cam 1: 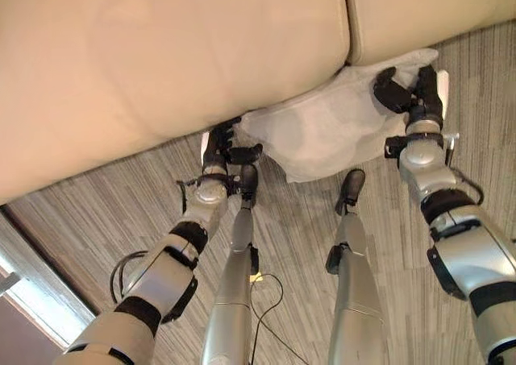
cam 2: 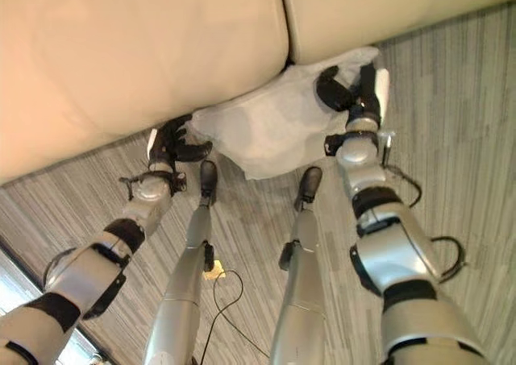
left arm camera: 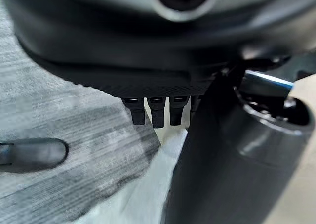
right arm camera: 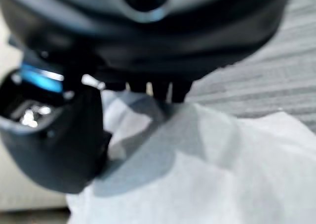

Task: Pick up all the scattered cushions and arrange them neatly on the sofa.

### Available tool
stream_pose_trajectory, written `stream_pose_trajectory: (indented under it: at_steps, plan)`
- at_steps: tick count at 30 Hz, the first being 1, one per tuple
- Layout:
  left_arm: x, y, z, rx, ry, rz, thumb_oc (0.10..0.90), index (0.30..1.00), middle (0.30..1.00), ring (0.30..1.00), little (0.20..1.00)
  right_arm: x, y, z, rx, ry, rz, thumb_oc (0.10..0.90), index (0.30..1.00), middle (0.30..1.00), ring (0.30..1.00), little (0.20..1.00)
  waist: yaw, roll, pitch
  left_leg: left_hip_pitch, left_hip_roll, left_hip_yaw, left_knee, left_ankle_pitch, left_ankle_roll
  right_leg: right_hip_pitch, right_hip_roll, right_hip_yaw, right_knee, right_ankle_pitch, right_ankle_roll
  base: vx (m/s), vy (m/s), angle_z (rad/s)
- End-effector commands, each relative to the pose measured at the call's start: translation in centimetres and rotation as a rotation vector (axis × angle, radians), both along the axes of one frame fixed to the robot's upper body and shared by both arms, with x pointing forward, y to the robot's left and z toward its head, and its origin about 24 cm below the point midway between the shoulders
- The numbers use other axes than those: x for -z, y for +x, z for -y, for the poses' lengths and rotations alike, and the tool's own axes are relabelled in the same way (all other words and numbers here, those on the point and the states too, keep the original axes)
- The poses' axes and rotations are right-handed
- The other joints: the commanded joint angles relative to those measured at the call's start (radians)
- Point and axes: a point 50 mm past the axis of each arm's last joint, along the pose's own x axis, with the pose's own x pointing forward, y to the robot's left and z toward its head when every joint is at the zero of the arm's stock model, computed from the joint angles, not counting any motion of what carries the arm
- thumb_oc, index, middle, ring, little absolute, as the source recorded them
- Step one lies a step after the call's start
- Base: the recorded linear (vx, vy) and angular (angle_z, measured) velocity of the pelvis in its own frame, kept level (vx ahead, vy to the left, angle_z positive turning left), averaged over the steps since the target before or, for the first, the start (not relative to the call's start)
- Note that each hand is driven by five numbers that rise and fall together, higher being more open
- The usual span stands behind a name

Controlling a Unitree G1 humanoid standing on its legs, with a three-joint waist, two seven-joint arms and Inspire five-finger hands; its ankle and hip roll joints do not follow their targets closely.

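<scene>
White, soft and rumpled, the cushion is lying on the floor, pressed against the front edge of the sofa just below the seam between its two seat pads. Its cover is looking thin and slightly crinkled, bulging in the middle and tapering to loose corners. The sofa is showing smooth, cream leather-like upholstery with rounded, padded edges. The carpet is a low-pile grey weave with fine streaked lines. The left hand is sitting at the cushion's left corner, close under the sofa edge, thumb pointing toward the fabric; in the left wrist view its fingertips are pointing straight down beside the white cloth, so the hand is reading as uncurled, and I cannot tell whether it is touching the cover. The right hand is reaching over the cushion's far right corner, with the thumb curving in on one side and the fingers on the other, the cloth bunching between them; the right wrist view is showing the cover creased directly under the fingers.
</scene>
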Motion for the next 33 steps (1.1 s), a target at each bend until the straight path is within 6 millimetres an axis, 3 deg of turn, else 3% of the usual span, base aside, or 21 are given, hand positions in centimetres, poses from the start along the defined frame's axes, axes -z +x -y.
stream_pose_trajectory:
  at_steps: [1,4,6,9,10,13,15,20,24,25,27,30,32,33]
  plan:
    - [-1.1,-0.3,6.3,0.213,-0.084,0.006,0.400,0.300,0.300,0.300,0.300,5.3,0.2,-9.3,-0.386,-0.229,-0.200,0.400,0.300,0.300,0.300,0.300,0.018,-0.055,-0.086,-0.028,0.023,0.001,-0.033,-0.053,-0.058,-0.047,0.004,0.064,0.093,-0.117,0.034,0.00,-0.019,-0.04]
    - [-1.6,-0.7,7.7,0.254,-0.138,0.028,0.400,0.300,0.300,0.300,0.300,6.2,-0.2,-9.9,-0.404,-0.206,-0.194,0.400,0.300,0.300,0.300,0.300,0.008,-0.063,-0.092,-0.025,0.026,-0.001,-0.033,-0.053,-0.058,-0.041,0.008,0.062,0.084,-0.111,0.035,-0.01,-0.012,-0.05]
    - [-1.5,-1.5,8.9,0.296,-0.193,0.049,0.400,0.300,0.300,0.300,0.300,7.7,-0.9,-9.8,-0.407,-0.103,-0.184,0.400,0.300,0.300,0.300,0.300,0.003,-0.069,-0.098,-0.022,0.024,-0.003,-0.033,-0.028,-0.052,-0.036,0.010,0.056,0.070,-0.082,0.026,-0.05,-0.005,-0.04]
    - [-1.2,-2.3,9.1,0.305,-0.224,0.078,0.400,0.300,0.300,0.300,0.300,8.9,-1.9,-9.4,-0.401,0.008,-0.148,0.400,0.300,0.300,0.300,0.300,-0.002,-0.075,-0.113,0.006,0.021,-0.002,-0.030,-0.035,-0.047,-0.009,0.013,0.057,0.065,-0.082,0.024,0.00,0.000,0.00]
    - [-0.2,-2.9,8.2,0.280,-0.301,0.075,0.400,0.300,0.300,0.300,0.300,10.3,-3.3,-8.9,-0.382,0.138,-0.104,0.400,0.300,0.300,0.300,0.300,-0.010,-0.073,-0.126,0.059,0.020,0.002,-0.023,-0.050,-0.042,0.036,0.016,0.060,0.067,-0.086,0.021,0.02,0.033,-0.01]
    - [0.8,-3.7,7.4,0.280,-0.365,0.068,0.400,0.300,0.300,0.300,0.300,11.5,-4.7,-8.1,-0.363,0.240,-0.078,0.400,0.300,0.300,0.300,0.300,-0.017,-0.070,-0.129,0.134,0.021,0.003,-0.018,-0.067,-0.037,0.099,0.018,0.063,0.073,-0.096,0.016,0.03,0.010,-0.07]
    - [2.1,-5.4,5.0,0.294,-0.411,0.102,0.400,0.300,0.300,0.300,0.300,13.6,-7.4,-6.3,-0.320,0.334,-0.057,0.400,0.300,0.300,0.300,0.300,-0.024,-0.062,-0.141,0.263,0.028,0.010,-0.011,-0.090,-0.035,0.225,0.016,0.055,0.082,-0.122,0.009,0.08,-0.084,0.00]
    - [4.6,-8.9,1.0,0.258,-0.548,0.098,0.400,0.300,0.300,0.300,0.300,15.9,-11.1,-3.8,-0.263,0.352,-0.076,0.400,0.300,0.300,0.300,0.300,-0.018,-0.055,-0.173,0.517,0.044,0.014,-0.016,-0.120,-0.032,0.482,0.028,0.037,0.103,-0.181,-0.001,0.11,-0.123,0.00]
    - [5.7,-10.9,-2.1,0.197,-0.509,0.104,0.400,0.300,0.300,0.300,0.300,17.1,-13.2,-2.8,-0.244,0.316,-0.116,0.400,0.300,0.300,0.300,0.300,-0.017,-0.056,-0.202,0.686,0.079,0.012,-0.002,-0.141,-0.031,0.659,0.052,0.025,0.153,-0.246,-0.012,0.13,-0.155,-0.04]
    - [5.7,-10.9,-2.1,0.197,-0.509,0.104,0.400,0.300,0.300,0.300,0.300,17.1,-13.2,-2.8,-0.244,0.316,-0.116,0.400,0.300,0.300,0.300,0.300,-0.017,-0.056,-0.202,0.686,0.079,0.012,-0.002,-0.141,-0.031,0.659,0.052,0.025,0.152,-0.246,-0.012,0.11,-0.225,0.03]
    - [6.8,-12.4,-3.6,0.155,-0.493,0.080,0.400,0.300,0.300,0.300,0.300,18.2,-14.7,-2.3,-0.234,0.289,-0.160,0.400,0.300,0.300,0.300,0.300,-0.015,-0.072,-0.230,0.767,0.105,0.021,0.045,-0.160,-0.029,0.771,0.084,0.020,0.152,-0.288,-0.033,0.12,-0.297,0.04]
    - [7.4,-13.7,-4.3,0.180,-0.381,0.055,0.400,0.300,0.300,0.300,0.300,18.9,-15.5,-2.6,-0.237,0.283,-0.195,0.400,0.300,0.300,0.300,0.300,-0.001,-0.084,-0.256,0.786,0.116,0.017,0.165,-0.117,-0.029,0.879,0.119,0.018,0.098,-0.306,-0.066,0.10,-0.248,-0.04]
    - [7.7,-13.9,-4.1,0.193,-0.259,0.043,0.400,0.300,0.300,0.300,0.300,17.0,-15.1,-2.5,-0.261,0.197,-0.131,0.400,0.300,0.300,0.300,0.300,0.003,-0.098,-0.244,0.757,0.130,0.051,0.283,-0.029,-0.036,0.960,0.131,-0.002,0.050,-0.316,-0.090,0.05,-0.243,-0.08]
    - [7.8,-13.9,-3.9,0.201,-0.240,0.040,0.400,0.300,0.300,0.300,0.300,16.3,-15.0,-2.7,-0.281,0.166,-0.106,0.400,0.300,0.300,0.300,0.300,0.001,-0.107,-0.247,0.739,0.133,0.082,0.315,-0.015,-0.022,0.979,0.134,-0.012,0.029,-0.311,-0.097,0.03,-0.264,0.09]
